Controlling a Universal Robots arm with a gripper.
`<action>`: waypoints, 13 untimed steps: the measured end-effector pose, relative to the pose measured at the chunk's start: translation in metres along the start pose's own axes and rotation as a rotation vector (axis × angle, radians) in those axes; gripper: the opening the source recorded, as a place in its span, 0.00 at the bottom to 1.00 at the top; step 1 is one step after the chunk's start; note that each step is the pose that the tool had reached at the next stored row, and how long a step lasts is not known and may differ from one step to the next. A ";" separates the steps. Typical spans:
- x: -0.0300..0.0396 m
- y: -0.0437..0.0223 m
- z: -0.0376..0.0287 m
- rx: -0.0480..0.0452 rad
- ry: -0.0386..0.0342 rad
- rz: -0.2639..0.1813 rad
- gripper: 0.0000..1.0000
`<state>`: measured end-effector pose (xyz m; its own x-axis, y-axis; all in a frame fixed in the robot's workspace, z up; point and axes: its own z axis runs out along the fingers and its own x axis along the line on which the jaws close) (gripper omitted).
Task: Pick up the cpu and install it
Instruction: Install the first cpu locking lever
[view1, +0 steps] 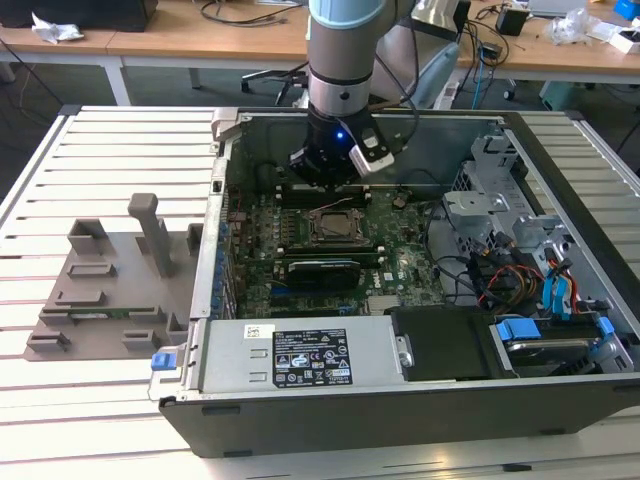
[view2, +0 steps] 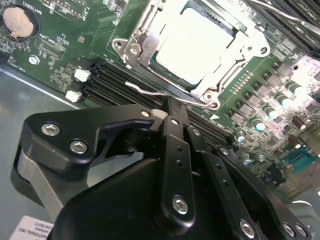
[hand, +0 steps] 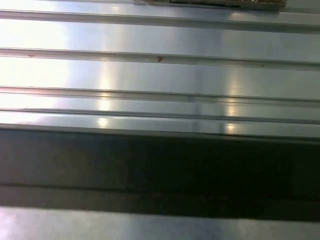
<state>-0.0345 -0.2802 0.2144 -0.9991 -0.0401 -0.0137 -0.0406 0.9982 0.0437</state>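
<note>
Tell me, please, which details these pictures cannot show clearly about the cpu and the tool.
- Tool fingertips: in the second wrist view, the tool's own body hides them.
- Cpu: glare washes out its lid; the socket frame covers its edges.
- Socket in the exterior view: too small to make out the cpu.

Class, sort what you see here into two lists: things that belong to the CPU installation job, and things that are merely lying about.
Belongs to the job:
cpu, lying in the socket frame
hand, near the socket lever
motherboard

Lying about:
grey fixture
power supply
blue-tabbed drive bays
coin cell
</note>
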 end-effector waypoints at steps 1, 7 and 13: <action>-0.0012 -0.0001 0.0005 0.0001 0.0003 0.000 0.11; -0.0107 -0.0006 0.0041 -0.0001 0.0019 0.000 0.11; -0.0160 -0.0010 0.0072 0.0004 0.0021 0.000 0.11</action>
<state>-0.0184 -0.2802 0.2075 -0.9991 -0.0400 -0.0116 -0.0405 0.9982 0.0433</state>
